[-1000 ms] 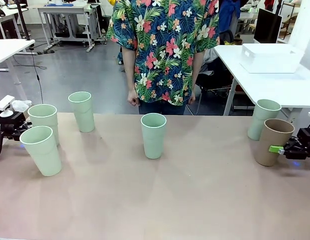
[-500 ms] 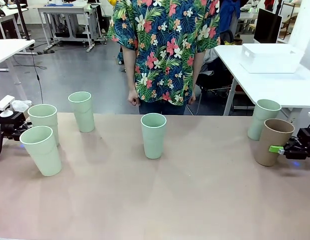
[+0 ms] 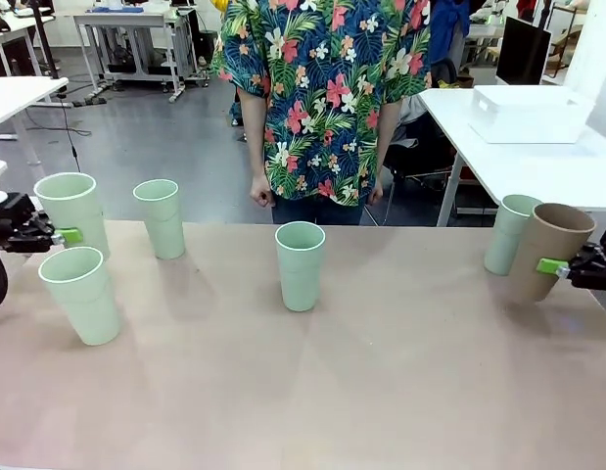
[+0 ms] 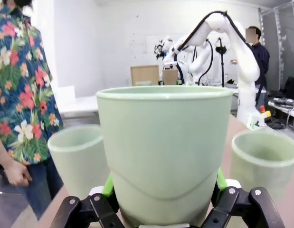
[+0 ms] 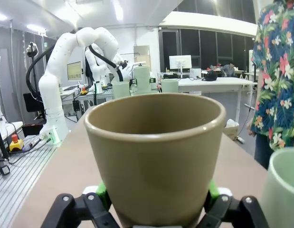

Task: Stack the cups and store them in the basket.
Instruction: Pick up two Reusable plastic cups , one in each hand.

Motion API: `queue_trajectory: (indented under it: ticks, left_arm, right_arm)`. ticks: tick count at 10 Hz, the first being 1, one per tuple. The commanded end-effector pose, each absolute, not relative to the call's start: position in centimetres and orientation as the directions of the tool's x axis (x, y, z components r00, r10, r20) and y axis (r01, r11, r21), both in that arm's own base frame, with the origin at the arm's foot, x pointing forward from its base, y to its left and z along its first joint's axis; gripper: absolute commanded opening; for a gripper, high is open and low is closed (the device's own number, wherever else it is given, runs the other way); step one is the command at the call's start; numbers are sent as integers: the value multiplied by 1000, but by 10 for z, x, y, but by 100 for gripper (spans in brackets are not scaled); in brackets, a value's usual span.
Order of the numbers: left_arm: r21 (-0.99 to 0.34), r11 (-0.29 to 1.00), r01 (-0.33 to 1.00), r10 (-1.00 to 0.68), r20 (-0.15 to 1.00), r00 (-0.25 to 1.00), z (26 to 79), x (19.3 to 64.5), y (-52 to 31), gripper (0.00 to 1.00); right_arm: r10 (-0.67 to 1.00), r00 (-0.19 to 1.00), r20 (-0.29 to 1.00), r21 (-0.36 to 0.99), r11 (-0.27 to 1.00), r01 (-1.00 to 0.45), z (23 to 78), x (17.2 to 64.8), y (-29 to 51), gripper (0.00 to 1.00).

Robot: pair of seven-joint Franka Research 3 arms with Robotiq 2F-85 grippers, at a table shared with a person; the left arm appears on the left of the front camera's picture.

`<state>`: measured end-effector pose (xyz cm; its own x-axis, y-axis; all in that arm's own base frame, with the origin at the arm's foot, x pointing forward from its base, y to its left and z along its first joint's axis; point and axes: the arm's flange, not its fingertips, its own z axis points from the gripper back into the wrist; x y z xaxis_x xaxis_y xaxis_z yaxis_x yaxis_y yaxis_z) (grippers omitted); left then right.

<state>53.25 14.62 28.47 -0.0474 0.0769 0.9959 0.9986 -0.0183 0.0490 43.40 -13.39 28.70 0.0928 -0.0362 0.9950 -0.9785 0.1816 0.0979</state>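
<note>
Green cup (image 3: 72,206) is clamped in the left gripper (image 3: 64,236), brown cup (image 3: 552,235) in the right gripper (image 3: 547,265); centre one squarely over the middle cup (image 3: 301,266) before lowering.

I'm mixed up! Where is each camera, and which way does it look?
Front view: between the arms, facing the person across the table; left gripper and right gripper at the sides.
Left wrist view: on that wrist, looking along fingers clamping a pale mint green plastic tumbler.
Right wrist view: likewise, clamping a tan-brown plastic tumbler.
Shared: front also shows both tumblers.
</note>
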Motion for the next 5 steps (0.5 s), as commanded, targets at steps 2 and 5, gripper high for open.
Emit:
queue_trajectory:
  ticks: [2,5]
  left_arm:
    - [52,43,998,143,988,-58,336,493,134,86]
    - [40,43,998,193,980,-47,387,449,108,86]
  right_arm:
    - [-17,130,991,131,236,-963,349,399,-104,86]
    - [32,118,993,105,275,-956,404,373,-67,86]
